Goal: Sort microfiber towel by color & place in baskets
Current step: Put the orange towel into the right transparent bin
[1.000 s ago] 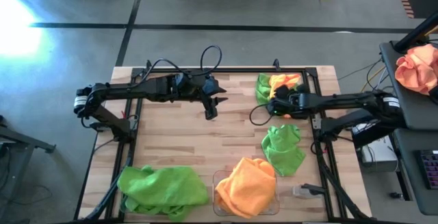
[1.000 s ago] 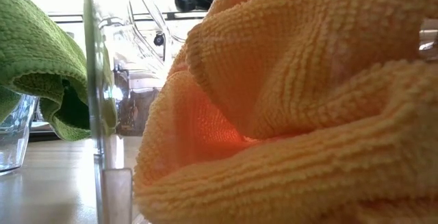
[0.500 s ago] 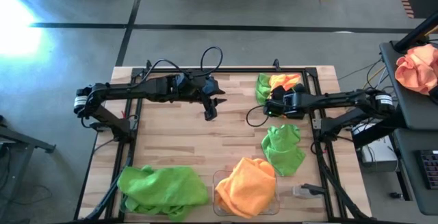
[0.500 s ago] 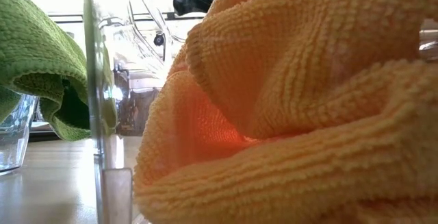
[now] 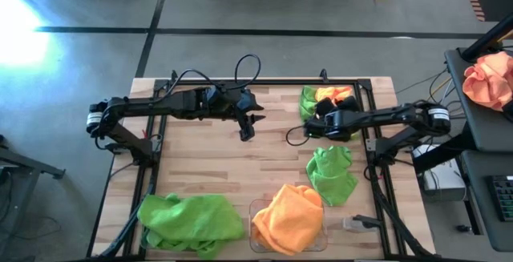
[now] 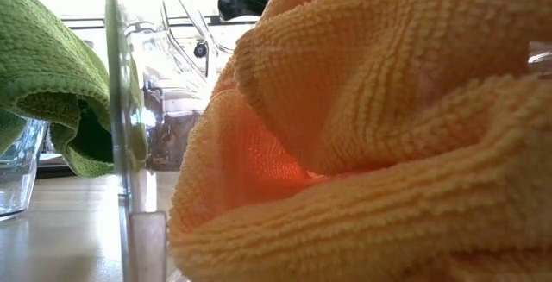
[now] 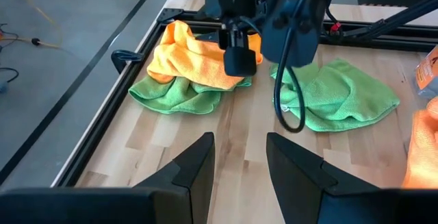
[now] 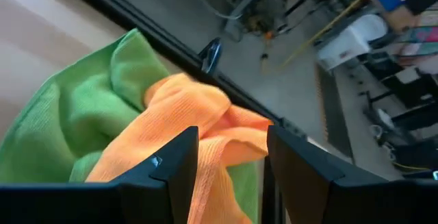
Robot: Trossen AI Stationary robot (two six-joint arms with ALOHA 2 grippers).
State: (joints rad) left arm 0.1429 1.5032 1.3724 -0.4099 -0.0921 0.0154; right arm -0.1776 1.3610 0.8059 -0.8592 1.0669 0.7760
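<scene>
An orange microfiber towel lies on a lime green one in a pile at the table's far right. My right gripper is open just over that pile, a finger on either side of an orange fold; I cannot tell if it touches. My left gripper hangs open over bare wood at the table's middle. Another green towel lies flat on the right. An orange towel fills a clear basket at the near edge; a green towel drapes a second basket.
A black metal frame runs round the table top. A looped black cable hangs under my right arm. A peach cloth bundle sits on a side stand off the table's right. Bare wood lies between the arms and the near baskets.
My right arm has swung a little toward the table's far edge, and its gripper has turned above the orange and green pile. The towels lie as before. My left arm has kept still.
</scene>
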